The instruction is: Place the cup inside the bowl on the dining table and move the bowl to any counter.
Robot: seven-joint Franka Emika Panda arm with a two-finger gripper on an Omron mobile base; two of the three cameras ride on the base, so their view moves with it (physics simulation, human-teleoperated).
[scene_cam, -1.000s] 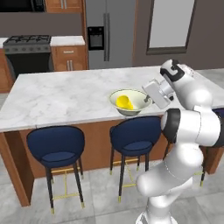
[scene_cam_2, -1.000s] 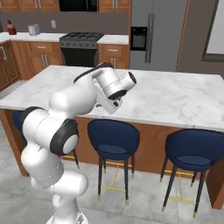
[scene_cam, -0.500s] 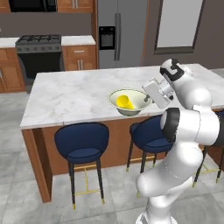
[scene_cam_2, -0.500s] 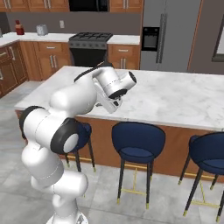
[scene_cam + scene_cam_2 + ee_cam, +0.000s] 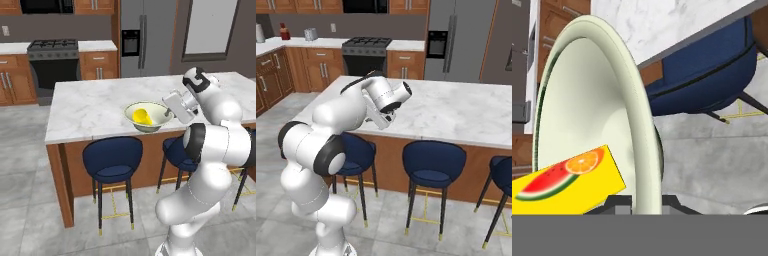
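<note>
Yellow cup, pale cream-green bowl

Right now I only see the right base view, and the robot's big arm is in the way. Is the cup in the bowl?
Observer: Yes. The left base view shows the yellow cup lying on its side inside the bowl.
Operator: Is the gripper holding the bowl?
Observer: Yes. The gripper is shut on the bowl's thin rim, on the arm's side.
Operator: Any picture on the cup?
Observer: The hand view shows a watermelon slice and an orange slice.
</note>
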